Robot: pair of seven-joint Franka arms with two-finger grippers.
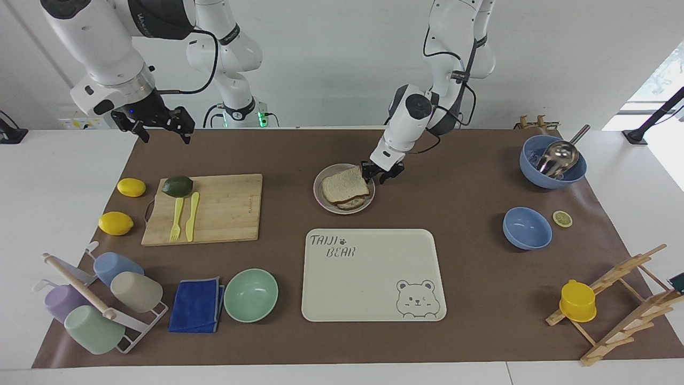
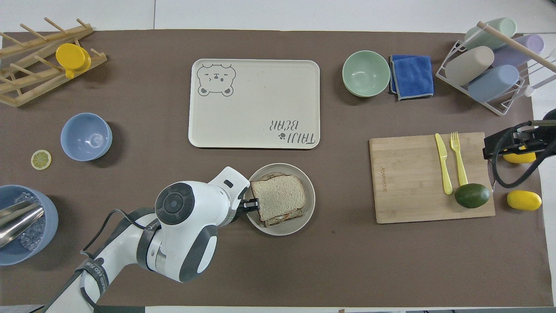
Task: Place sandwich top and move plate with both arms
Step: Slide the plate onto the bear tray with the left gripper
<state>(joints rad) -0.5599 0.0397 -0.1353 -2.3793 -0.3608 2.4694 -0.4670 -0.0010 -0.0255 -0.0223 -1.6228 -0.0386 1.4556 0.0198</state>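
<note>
Right gripper [image 1: 158, 128] raised over the bench [image 1: 459, 289] edge beside the cutting board [image 1: 224, 208], fingers wide, left gripper [image 1: 382, 174] low at the plate [image 1: 326, 205] rim, finger spread unclear, sandwich top [image 1: 344, 185] stacked on the plate, nearer the robots than the tray [image 1: 368, 278]

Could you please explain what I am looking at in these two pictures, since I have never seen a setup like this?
These are two white robot arms at a table. One picture faces them from across the table; the other looks down from above their own end, so the sides are swapped.

The left gripper is low at the rim of a small round plate, at the edge of the bread slice that tops a sandwich there. Whether it grips the rim I cannot tell.

The right gripper waits, open, in the air near the right arm's end of the table, holding nothing.

Also on the table: a tray with a bear drawing, a cutting board, bowls, lemons and cups.
</note>
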